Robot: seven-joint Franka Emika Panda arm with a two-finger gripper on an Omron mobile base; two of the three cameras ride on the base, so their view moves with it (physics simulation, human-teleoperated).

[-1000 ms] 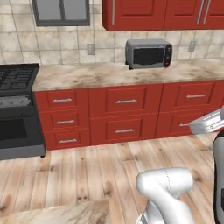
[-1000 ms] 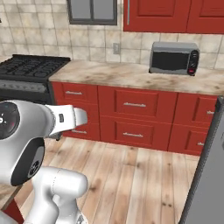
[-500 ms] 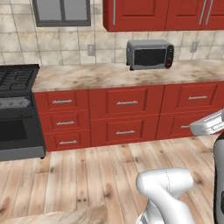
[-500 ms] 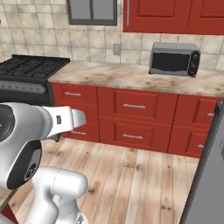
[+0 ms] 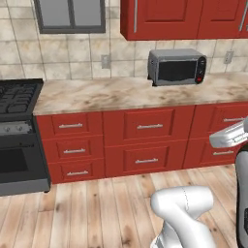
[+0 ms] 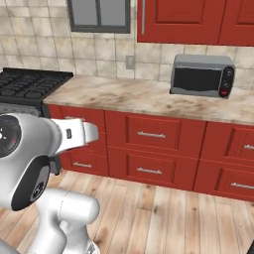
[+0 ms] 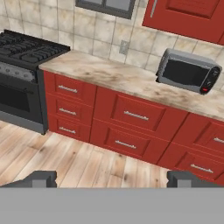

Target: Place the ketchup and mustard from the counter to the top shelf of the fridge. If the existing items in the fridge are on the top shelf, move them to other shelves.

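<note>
White arm [image 5: 186, 213] rising from its base, elbow bent and forearm [image 6: 74, 135] reaching forward. Pincer [image 7: 111, 178] standing with both dark fingertips [image 7: 40, 178] spread wide apart, gripping nothing.

Beige-brown marbled counter [image 5: 121, 92] over red cabinets [image 5: 145, 140]; grey microwave [image 5: 177, 67], black stove [image 5: 17, 97].

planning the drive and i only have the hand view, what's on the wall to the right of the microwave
observer: a second wall outlet, on the tiles just right of the microwave and above the counter.
operator: ok and how's the arm sitting
observer: folded close to the base, with its forearm jutting forward at about the height of the red drawers and well short of them.
</note>
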